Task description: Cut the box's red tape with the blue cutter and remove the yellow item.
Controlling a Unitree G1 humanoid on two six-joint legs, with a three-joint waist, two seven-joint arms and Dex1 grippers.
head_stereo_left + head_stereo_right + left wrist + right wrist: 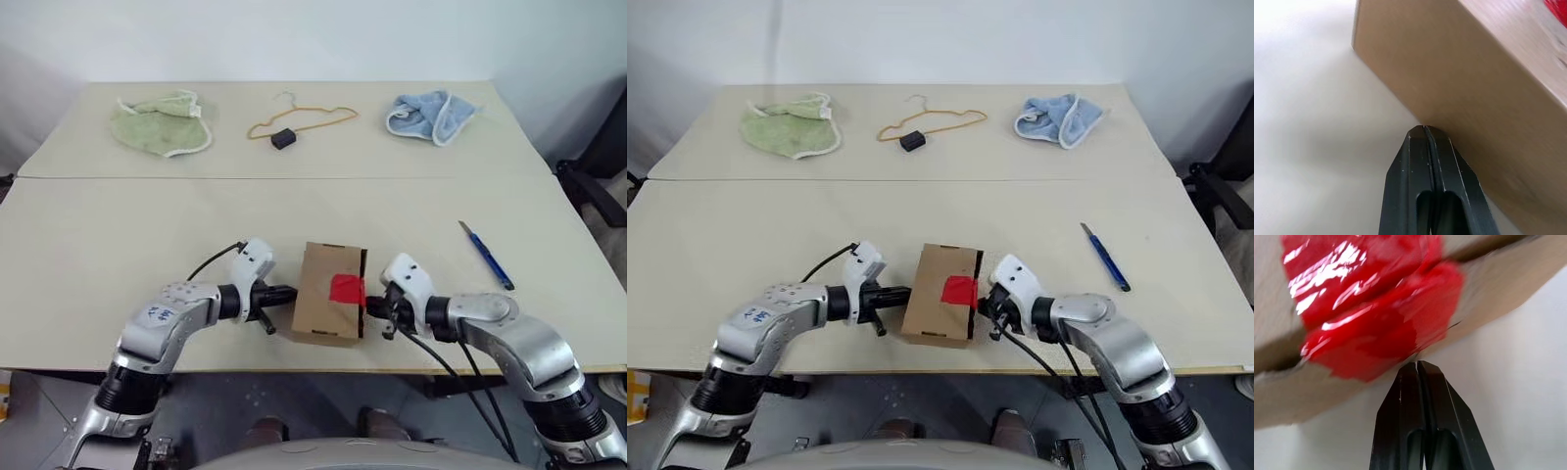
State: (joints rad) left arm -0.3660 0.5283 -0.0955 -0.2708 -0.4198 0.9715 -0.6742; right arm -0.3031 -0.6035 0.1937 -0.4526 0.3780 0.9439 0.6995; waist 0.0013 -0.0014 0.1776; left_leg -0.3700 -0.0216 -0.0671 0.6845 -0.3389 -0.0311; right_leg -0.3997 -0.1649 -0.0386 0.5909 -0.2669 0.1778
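The brown box (326,289) sits near the table's front edge, lid shut, with the red tape (347,289) over its right seam. My left gripper (292,293) is shut, its tips pressed against the box's left side (1474,88). From the other side my right gripper (369,306) is shut too, tips touching the box just below the red tape (1376,318). The blue cutter (487,256) lies loose on the table to the right of the box, apart from both grippers. The yellow item is partly visible.
Along the far edge lie a green cloth (162,121), a tan hanger (299,118) with a small black block (284,139), and a blue cloth (431,116). A seam (294,177) runs across the table (118,245). A dark chair (598,186) stands at the right.
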